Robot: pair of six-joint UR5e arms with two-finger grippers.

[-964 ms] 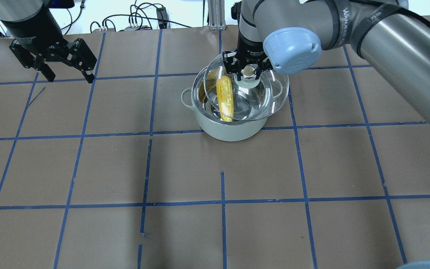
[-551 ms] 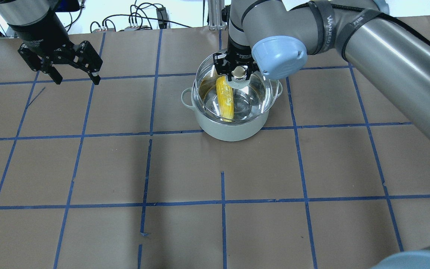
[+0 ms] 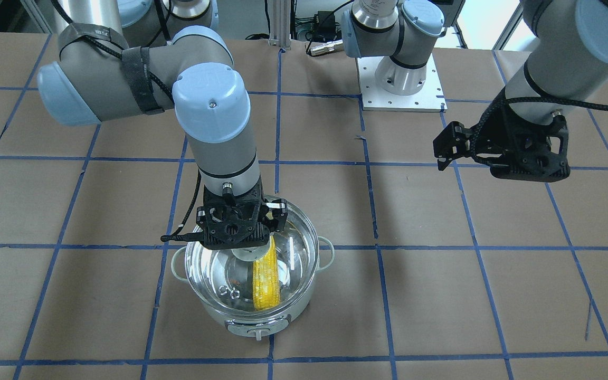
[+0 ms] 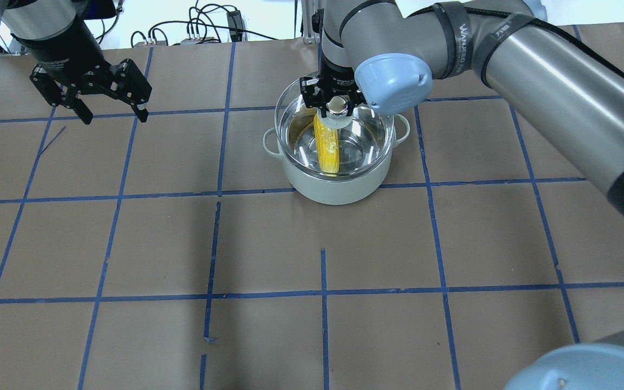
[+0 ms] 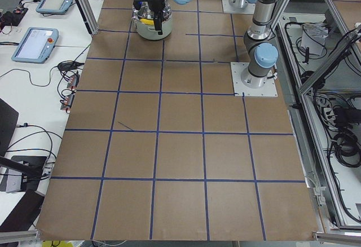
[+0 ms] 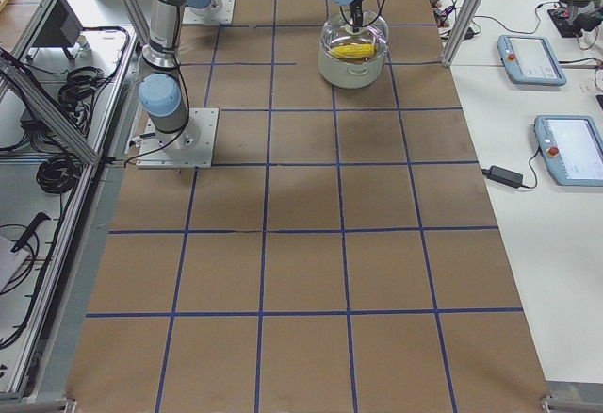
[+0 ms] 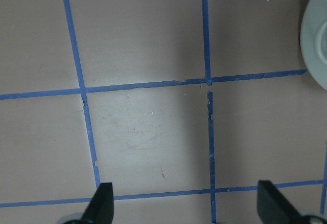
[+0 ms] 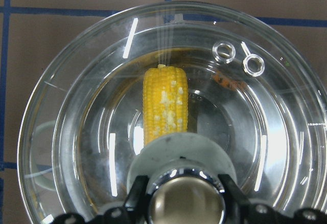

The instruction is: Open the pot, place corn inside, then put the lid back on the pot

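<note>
The pale pot [image 4: 336,187] stands at the table's middle back and also shows in the front view [image 3: 256,323]. The yellow corn [image 4: 327,147] lies inside it, seen through the glass in the front view [image 3: 266,279] and the right wrist view [image 8: 164,101]. My right gripper [image 4: 335,105] is shut on the knob of the clear glass lid [image 4: 369,132] and holds it over the pot's mouth, about in line with the rim. I cannot tell whether the lid rests on the rim. My left gripper [image 4: 114,115] is open and empty above the table at the far left.
The pot's edge [image 7: 318,45] shows at the right of the left wrist view, above bare brown paper with blue tape lines. The arm base plate [image 3: 401,95] sits at the robot's side. Cables [image 4: 209,27] lie beyond the table's back edge.
My right gripper has carried the lid left and down from a tilted, offset position until it sits over the pot's mouth. My left gripper has shifted slightly right and stays open.
</note>
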